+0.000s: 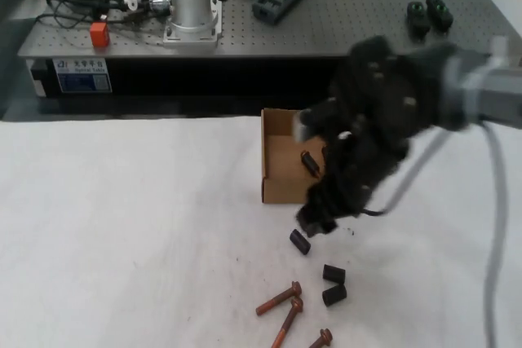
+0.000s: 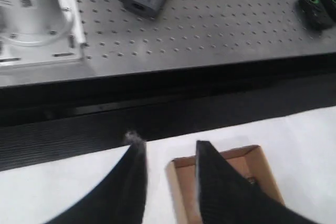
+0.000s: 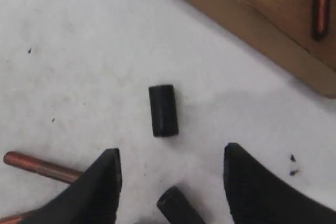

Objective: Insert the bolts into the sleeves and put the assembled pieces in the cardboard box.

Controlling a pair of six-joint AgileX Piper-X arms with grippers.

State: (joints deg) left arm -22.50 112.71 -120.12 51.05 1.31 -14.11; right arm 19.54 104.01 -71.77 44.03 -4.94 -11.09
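Where right pincer (image 3: pixel 171 150) gapes, sleeve (image 3: pixel 163 110) lies stubby, black, smooth | left pincer (image 2: pixel 169 144) apart | bolts (image 1: pixel 277 300) seemingly coppery

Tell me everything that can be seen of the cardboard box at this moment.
The cardboard box is plain brown board, open at the top, and sits flat on the white cloth near the cloth's far edge. Two assembled pieces, black sleeves on copper bolts, lie on its floor. The right arm hangs in front of one side and hides it. No gripper holds the box.
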